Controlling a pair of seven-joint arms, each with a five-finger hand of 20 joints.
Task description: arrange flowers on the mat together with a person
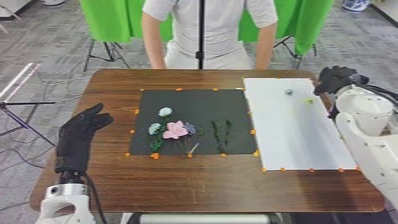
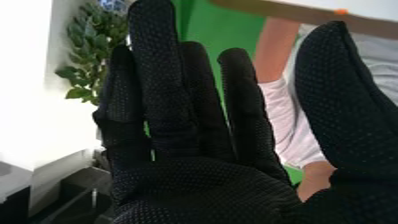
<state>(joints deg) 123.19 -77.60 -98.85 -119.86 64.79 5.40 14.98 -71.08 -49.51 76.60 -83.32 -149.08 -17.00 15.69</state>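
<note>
Landmark = black mat. Pink flower and white flower lie on it, left of its middle; green stems lie right of its middle, with no heads I can make out. White sheet is just right of the mat, with a pale blue piece and a yellow-green piece at the end farther from the robot. Both look like small blooms, too tiny to be sure.

Right hand is released, fingers straight, palm holding nothing, well right of the mat. Left hand is relaxed and unloaded, just left of the mat.

Arrangement looks part done. Next step, my read: pick one piece and set it at a stem top on the mat. Come in low from above, pinch lightly at the base, lift clear. Lower it straight down, open slowly so the glove doesn't drag it. Keep the wrist clear of the pink flower.
</note>
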